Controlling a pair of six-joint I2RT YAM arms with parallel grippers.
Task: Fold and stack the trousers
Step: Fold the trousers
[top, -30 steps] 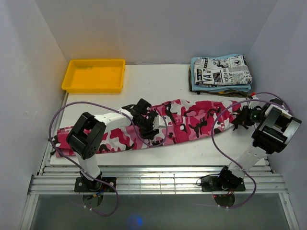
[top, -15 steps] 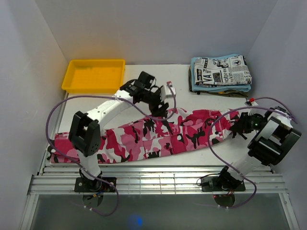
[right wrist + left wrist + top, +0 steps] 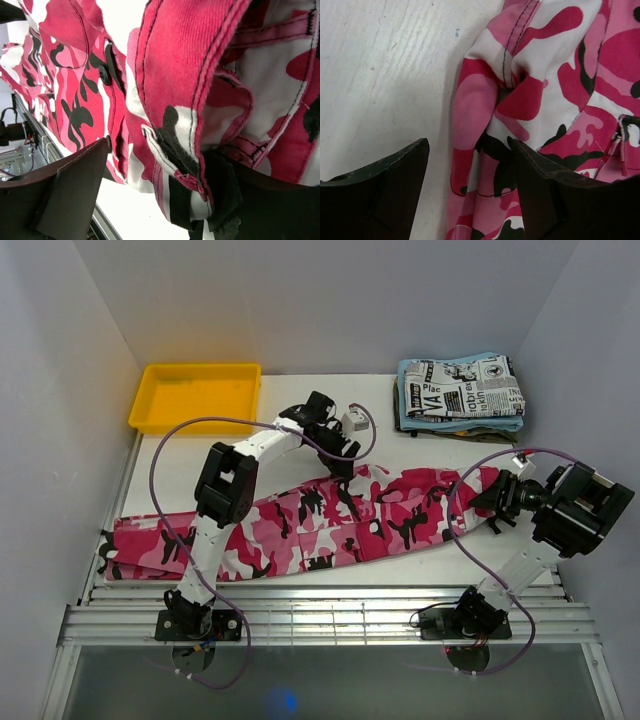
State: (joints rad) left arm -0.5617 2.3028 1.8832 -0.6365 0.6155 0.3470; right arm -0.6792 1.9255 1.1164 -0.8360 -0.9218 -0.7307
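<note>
Top external: left tool [image 3: 346,456], right tool [image 3: 492,508] spread over trousers [image 3: 400,518]; yellow tray [image 3: 192,425], clothes stack [image 3: 460,390] beyond

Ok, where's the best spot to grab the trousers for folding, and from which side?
Probably the cuff end at the far left, pinched from above: the trousers lie flat, stretched along the table, so that free end could lift over.

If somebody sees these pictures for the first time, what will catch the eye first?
The pink camouflage trousers lie stretched across the near part of the table. The left gripper hangs open over their far edge near the middle, and the right gripper stands open at their right end. A yellow tray sits at the far left.
</note>
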